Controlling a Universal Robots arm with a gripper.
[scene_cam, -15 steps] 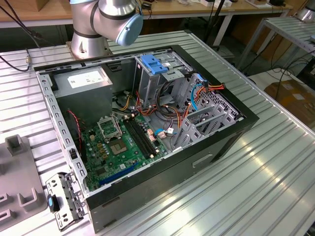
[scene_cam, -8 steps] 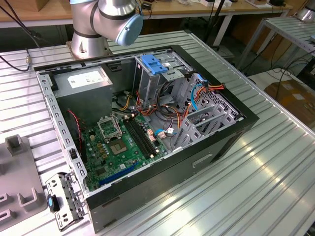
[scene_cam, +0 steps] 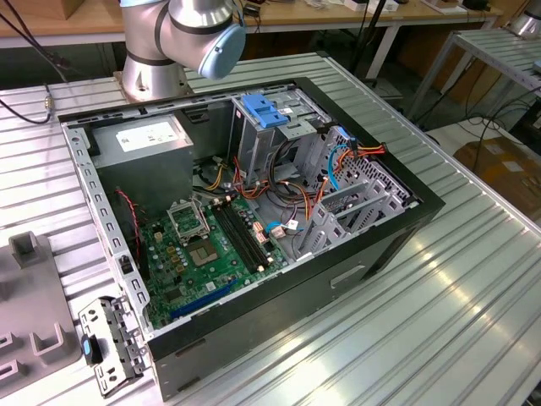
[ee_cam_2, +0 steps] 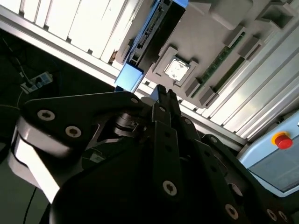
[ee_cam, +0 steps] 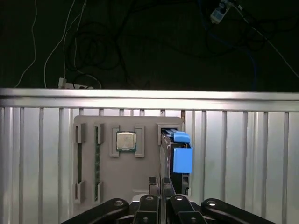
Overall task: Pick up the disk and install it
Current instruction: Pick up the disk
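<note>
Disk [ee_cam: 181,159] stands on edge in the grey tray [ee_cam: 121,177], near the narrow, empty pincer [ee_cam: 159,183].

The disk [ee_cam: 178,161] stands on its edge in a slot at the side of a grey holder tray [ee_cam: 107,179] on the ribbed metal table [ee_cam: 238,163]. Its thin dark edge faces up, and its blue plastic carrier shows as a frame along that edge with a square blue tab. It sits just ahead of the end effector [ee_cam: 159,183], slightly off to one side of the fingertips and not between them. In the second wrist view the disk [ee_cam_2: 152,37] shows as a long dark slab with blue ends.
</note>
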